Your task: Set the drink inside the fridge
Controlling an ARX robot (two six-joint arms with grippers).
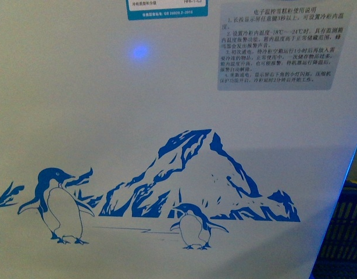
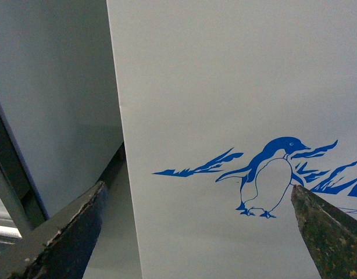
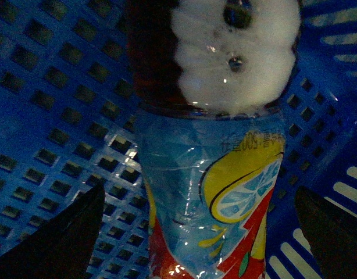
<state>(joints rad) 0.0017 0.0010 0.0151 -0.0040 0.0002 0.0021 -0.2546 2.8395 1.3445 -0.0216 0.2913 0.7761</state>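
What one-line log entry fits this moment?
left gripper: open, empty, facing white penguin-print fridge | right gripper: open around lemon-label plastic drink bottle in blue perforated basket

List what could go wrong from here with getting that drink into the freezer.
1. The right gripper has its jaws open around the lemon tea bottle, not touching; its glossy label could slip on closing.
2. The drink's foam suggests shaking; more jolts may build pressure.
3. The left gripper sits near the chest freezer wall; swinging could strike it.
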